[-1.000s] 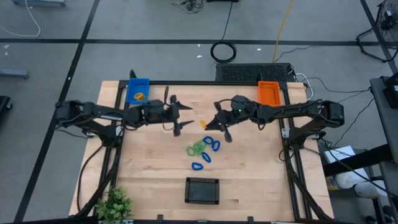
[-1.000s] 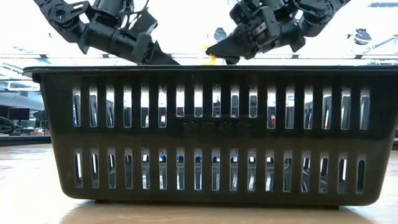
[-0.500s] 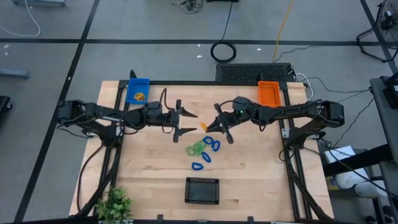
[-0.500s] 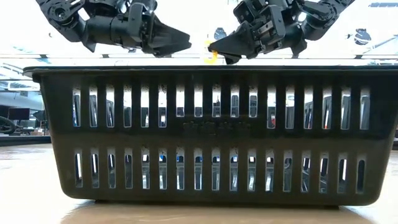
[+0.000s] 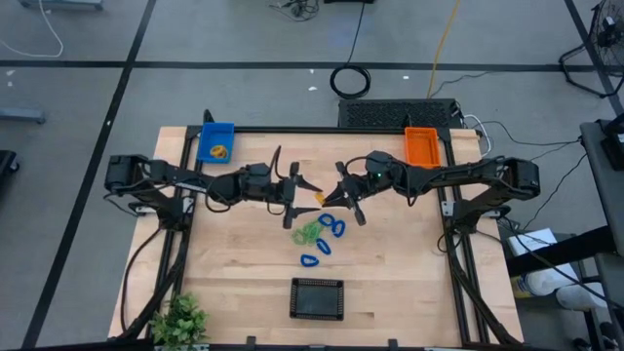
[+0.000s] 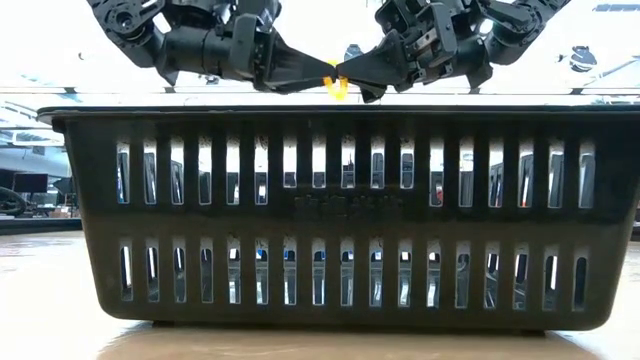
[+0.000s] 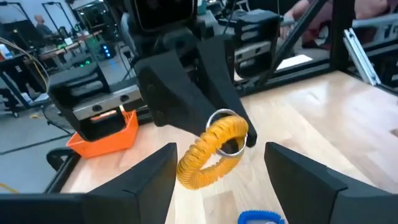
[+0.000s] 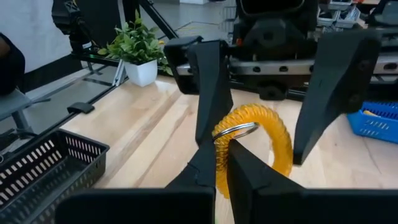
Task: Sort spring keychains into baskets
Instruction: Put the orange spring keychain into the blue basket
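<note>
Overhead, you see the right gripper [image 5: 336, 192] pinching the orange-yellow keychain [image 5: 319, 196] by its coil between the left gripper's [image 5: 300, 191] spread fingers, and in the left wrist view [image 7: 213, 151] it looks light and springy, so take the coil's middle.

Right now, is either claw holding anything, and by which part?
The right gripper pinches an orange-yellow spring keychain by its coil; the open left gripper holds nothing.

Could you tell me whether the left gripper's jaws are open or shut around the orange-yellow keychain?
Open. The left gripper has its jaws spread either side of the orange-yellow keychain without touching it; the right gripper holds it by its coil.
</note>
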Controlling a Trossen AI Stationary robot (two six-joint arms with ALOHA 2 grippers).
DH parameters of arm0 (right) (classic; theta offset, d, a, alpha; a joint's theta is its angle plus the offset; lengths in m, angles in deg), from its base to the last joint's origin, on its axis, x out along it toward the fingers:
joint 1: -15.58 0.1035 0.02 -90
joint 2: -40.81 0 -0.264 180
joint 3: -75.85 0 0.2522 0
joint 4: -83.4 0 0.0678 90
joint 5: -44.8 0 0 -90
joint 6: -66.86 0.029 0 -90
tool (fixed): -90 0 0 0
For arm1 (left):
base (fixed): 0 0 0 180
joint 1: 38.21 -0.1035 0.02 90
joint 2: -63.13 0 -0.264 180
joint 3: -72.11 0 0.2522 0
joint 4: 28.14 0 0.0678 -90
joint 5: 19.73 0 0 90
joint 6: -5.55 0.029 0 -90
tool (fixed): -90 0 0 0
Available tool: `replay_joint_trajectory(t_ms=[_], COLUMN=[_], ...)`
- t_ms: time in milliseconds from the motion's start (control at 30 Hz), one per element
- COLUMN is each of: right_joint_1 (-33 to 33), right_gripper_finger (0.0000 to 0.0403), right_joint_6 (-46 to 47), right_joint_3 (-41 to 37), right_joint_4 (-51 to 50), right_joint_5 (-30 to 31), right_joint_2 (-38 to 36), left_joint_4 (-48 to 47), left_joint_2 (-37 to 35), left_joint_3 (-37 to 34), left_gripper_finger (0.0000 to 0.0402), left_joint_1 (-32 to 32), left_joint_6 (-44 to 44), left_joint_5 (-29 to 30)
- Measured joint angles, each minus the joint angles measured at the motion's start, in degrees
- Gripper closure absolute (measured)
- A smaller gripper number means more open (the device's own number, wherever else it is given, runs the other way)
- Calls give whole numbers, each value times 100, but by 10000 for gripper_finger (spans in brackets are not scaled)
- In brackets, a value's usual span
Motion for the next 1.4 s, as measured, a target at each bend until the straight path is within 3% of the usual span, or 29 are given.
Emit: replay_joint_trajectory(t_ms=[600,1200,1400], right_joint_1=[9,4,0], right_gripper_finger=[399,399,392], right_joint_6=[14,1,48], right_joint_3=[0,0,0], right_joint_4=[-83,-83,-83], right_joint_5=[2,43,66], right_joint_2=[0,-4,-4], left_joint_4=[28,7,7], left_joint_2=[-13,-13,-13], left_joint_3=[2,-6,-9], left_gripper_finger=[208,380,376], left_joint_1=[0,-16,-39], left_joint_6=[213,358,362], left_joint_5=[253,205,207])
